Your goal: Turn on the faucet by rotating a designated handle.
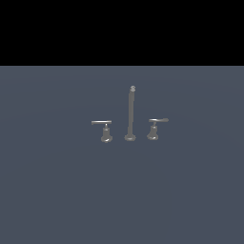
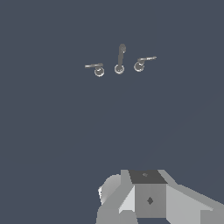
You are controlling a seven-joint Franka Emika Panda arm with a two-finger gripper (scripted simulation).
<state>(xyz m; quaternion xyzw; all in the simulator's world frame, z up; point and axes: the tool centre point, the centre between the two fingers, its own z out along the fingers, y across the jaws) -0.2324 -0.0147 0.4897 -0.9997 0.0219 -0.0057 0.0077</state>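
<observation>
The faucet (image 1: 130,114) is a small grey metal set on a flat grey-blue floor, with a tall thin spout column in the middle. The handle (image 1: 157,122), with a slightly curved, thick-tipped lever on a bell base, stands on the exterior view's right of the column. Its twin (image 1: 102,124) with a thin straight lever stands on the left. The wrist view shows the column (image 2: 120,57), the handle (image 2: 144,61) and the twin (image 2: 95,67) from above, far off. Only the grey body of my gripper (image 2: 148,197) shows there; its fingers are hidden. The arm is out of the exterior view.
The grey-blue floor (image 1: 122,190) spreads flat around the faucet set. A black band fills the top of the exterior view. Nothing else stands on the floor in either view.
</observation>
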